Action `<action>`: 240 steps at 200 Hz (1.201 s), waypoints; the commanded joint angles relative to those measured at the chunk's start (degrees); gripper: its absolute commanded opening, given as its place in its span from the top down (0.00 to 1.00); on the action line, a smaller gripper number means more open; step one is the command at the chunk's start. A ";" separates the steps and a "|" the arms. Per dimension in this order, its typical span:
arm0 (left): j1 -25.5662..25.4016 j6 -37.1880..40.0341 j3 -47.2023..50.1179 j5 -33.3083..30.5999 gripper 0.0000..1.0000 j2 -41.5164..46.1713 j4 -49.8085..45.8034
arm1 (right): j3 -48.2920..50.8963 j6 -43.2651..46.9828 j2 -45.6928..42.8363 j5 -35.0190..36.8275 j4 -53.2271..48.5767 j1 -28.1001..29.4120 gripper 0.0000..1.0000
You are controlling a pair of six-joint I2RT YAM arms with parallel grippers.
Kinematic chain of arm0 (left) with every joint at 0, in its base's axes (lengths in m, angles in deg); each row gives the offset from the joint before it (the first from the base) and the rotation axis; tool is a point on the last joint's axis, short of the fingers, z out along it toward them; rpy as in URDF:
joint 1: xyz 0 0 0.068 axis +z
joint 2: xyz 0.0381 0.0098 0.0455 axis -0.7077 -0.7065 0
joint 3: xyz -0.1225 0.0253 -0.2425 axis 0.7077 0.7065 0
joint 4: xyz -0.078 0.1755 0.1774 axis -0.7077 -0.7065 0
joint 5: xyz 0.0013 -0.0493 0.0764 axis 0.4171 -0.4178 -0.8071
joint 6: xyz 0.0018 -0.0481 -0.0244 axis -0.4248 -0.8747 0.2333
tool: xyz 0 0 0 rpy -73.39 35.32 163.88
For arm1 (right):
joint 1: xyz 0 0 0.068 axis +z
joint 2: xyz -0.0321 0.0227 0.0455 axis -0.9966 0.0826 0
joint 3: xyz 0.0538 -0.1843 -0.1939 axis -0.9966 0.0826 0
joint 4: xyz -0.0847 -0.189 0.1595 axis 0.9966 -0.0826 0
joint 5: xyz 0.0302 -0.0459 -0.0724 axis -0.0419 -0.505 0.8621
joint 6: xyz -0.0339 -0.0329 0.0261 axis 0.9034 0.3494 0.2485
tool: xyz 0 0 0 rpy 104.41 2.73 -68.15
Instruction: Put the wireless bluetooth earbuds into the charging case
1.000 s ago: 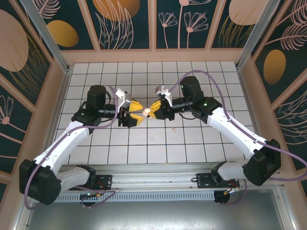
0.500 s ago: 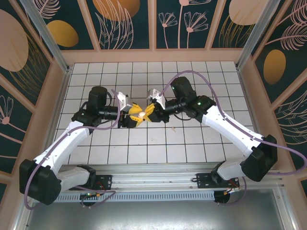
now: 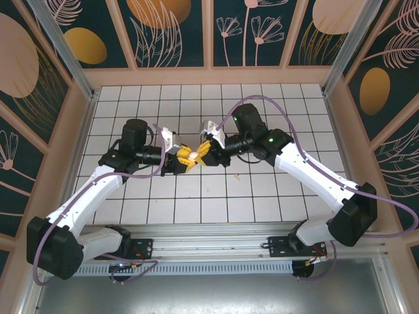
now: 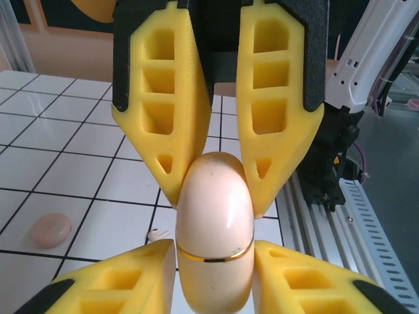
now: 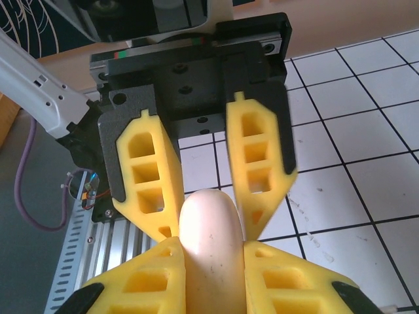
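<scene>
Take the white tabletop ruled with dark grid lines (image 3: pixel 262 203) as your reference. Behind its far edge and along both sides you have dark teal wall panels (image 3: pixel 177 33) printed with gold ovals and pale line-drawn leaves and flowers (each panel sits in a pale wooden frame (image 3: pixel 208 39)). Silver aluminium posts (image 3: pixel 60 46) rise at its two far corners. Along its near edge runs a slotted aluminium rail (image 3: pixel 209 234), with a dull grey metal sheet (image 3: pixel 216 294) just beyond. Light lies soft and even across the tiles.

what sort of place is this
Probably a robot test cell in a lab: a white grid-tiled table, walled in by leaf-patterned panels, with two arms bolted to a rail at its near edge.
</scene>
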 commanded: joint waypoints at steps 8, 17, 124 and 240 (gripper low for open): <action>-0.15 0.95 0.84 0.53 0.74 1.30 0.41 | -1.46 0.73 0.18 -1.58 0.30 0.68 0.84; -0.15 0.71 1.14 0.20 0.75 1.66 0.88 | -1.21 0.59 -0.03 -1.57 0.56 0.69 0.84; -0.11 -2.11 1.70 0.73 0.59 1.74 4.38 | 0.01 -0.16 -0.40 -1.58 2.10 0.74 0.84; -0.14 -1.53 2.18 0.61 0.76 2.27 4.55 | 5.99 -6.54 -5.28 3.38 11.57 -3.44 0.58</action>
